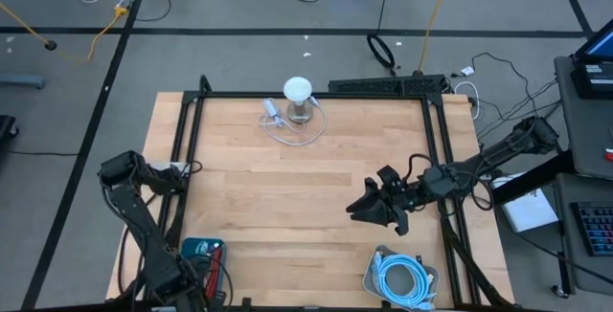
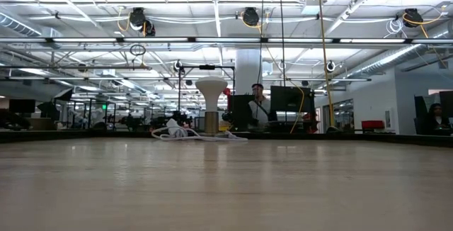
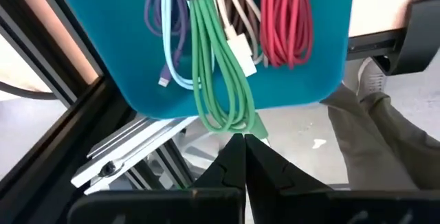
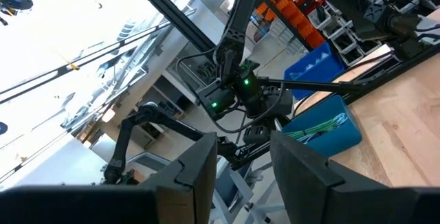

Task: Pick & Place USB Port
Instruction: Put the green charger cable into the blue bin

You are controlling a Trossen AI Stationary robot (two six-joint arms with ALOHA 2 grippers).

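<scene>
The left gripper (image 3: pixel 244 157) sits at the near left corner of the light wooden table (image 1: pixel 306 188), right over the teal plastic tray (image 3: pixel 302 80) of coiled cables. Its two dark fingers (image 3: pixel 227 165) are pressed tight together, tips meeting just beside the lowest loops of the green coiled cable (image 3: pixel 220 80). Whether they have pinched any of that green cable, the left wrist view does not settle; the tips close just below the bundle, at the tray's edge.

Inside the tray lie a pale blue and purple cable (image 3: pixel 168 31), the green one with a black tie round it, a white cable with a flat USB plug (image 3: pixel 242 49), and a red coiled cable (image 3: pixel 285 18). From above, the tray (image 1: pixel 199 251) shows only partly beside the left arm.

The right gripper (image 1: pixel 375 207) hangs over the table's right half, well apart from everything, its fingers (image 4: pixel 199 165) standing apart with nothing between them.

At the far edge of the table stands a white mushroom-shaped lamp (image 1: pixel 298 92) with a white cord (image 1: pixel 287 125) looped around its base. Near the right front corner sits a grey tray holding a light blue coiled cable (image 1: pixel 402 278).

In the low view a person (image 2: pixel 259 103) sits beyond the table by dark monitors.
</scene>
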